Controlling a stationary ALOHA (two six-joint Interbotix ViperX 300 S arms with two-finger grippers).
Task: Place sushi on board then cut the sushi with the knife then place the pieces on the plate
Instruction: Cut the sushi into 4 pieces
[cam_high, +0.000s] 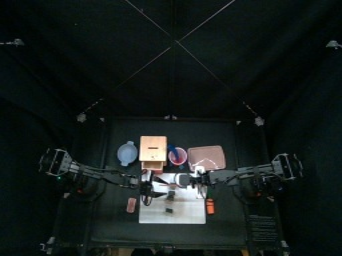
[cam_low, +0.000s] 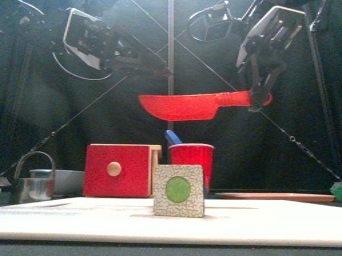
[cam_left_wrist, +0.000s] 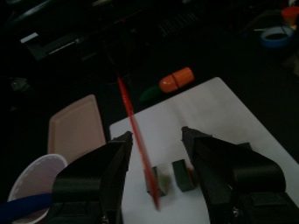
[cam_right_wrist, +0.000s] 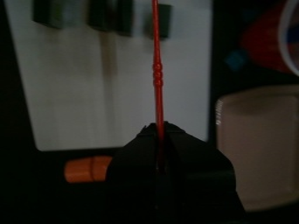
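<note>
Sushi (cam_low: 178, 190) stands on the board (cam_low: 80, 215). Right gripper (cam_right_wrist: 156, 133) pinches the red knife (cam_low: 187, 105) above the board. Left gripper (cam_left_wrist: 155, 150) hangs spread above the board, gripping nothing. Risk: the unheld sushi tips or slides under the blade, or the knife twists in the pinch.

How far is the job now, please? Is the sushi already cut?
Done: the sushi roll stands in separate pieces on the white cutting board. In hand: the right gripper holds the red knife in the air above the roll, not touching it; the left gripper hovers open over the board. Left: any cutting that remains, then moving the pieces to the pink tray, which shows no sushi.
</note>
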